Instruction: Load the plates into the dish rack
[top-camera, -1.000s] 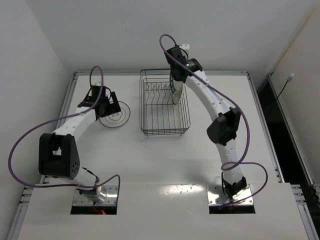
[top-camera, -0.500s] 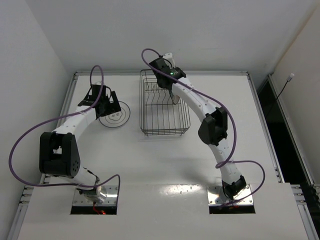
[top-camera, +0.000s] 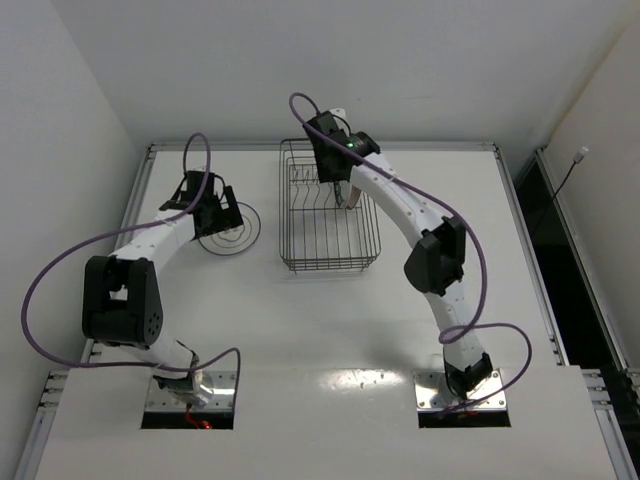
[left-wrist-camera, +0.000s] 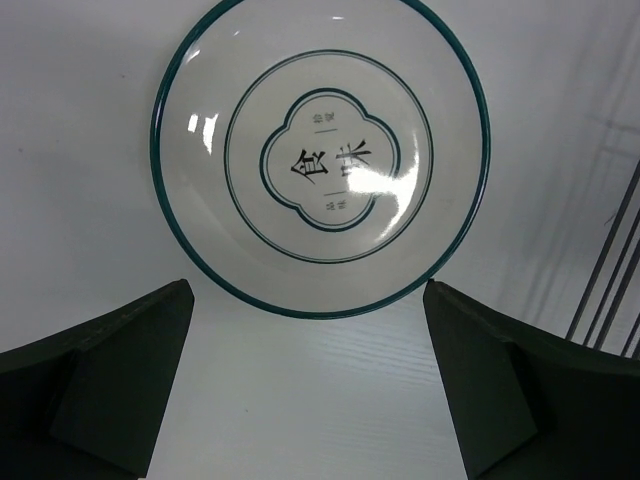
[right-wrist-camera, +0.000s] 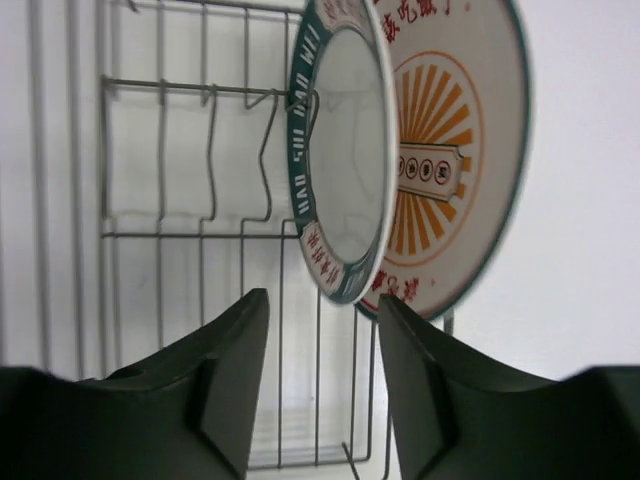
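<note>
Ringed plate (left-wrist-camera: 320, 160): lies flat, face up on the table (top-camera: 330, 330), at about 9 o'clock of the rack (top-camera: 315, 235) in the overhead view, and outside it.
Left pincer (left-wrist-camera: 310, 390): spread wide and empty, at the plate's 6 o'clock edge without touching it. It seems poised to take the near rim, which a flat plate needs before it can be tipped upright.
Right pincer (right-wrist-camera: 320, 390): spread, holding nothing. Its tips are just under the lower rim of the blue-rimmed plate (right-wrist-camera: 340, 150), apparently without contact.
Rack contents: two plates on edge. The blue-rimmed one is in front, and the orange plate (right-wrist-camera: 450, 170) is close at its 3 o'clock.
Why upright: the prongs (right-wrist-camera: 212, 150) appear to prop the plates, so neither needs a grip.
Free slots: bare prongs toward 9 o'clock of the blue-rimmed plate leave room for the third.
Progress: by my judgement two of three are loaded.
Risk: the blue-rimmed plate leans slightly, and a careless exit could nudge it.
</note>
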